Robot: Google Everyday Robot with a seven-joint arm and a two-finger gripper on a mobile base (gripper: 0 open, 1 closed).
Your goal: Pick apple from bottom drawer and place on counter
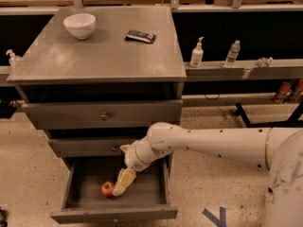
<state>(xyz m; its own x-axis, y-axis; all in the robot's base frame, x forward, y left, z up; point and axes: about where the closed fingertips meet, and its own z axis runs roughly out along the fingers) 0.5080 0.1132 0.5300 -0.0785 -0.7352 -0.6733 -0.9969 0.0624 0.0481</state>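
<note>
The bottom drawer (156, 193) stands pulled open below the two knobbed drawers. A small red apple (107, 188) lies on its floor at the front left. My white arm reaches in from the right, and my gripper (122, 182) hangs down inside the drawer, its pale fingers just right of the apple and close to touching it. The apple rests on the drawer floor. The grey counter (94, 56) is the cabinet's top.
A white bowl (79, 25) and a dark flat packet (140, 36) lie on the counter's back part. A narrow shelf (265, 70) to the right holds bottles (197, 54). Speckled floor surrounds the cabinet, with a blue mark (215, 216) at the lower right.
</note>
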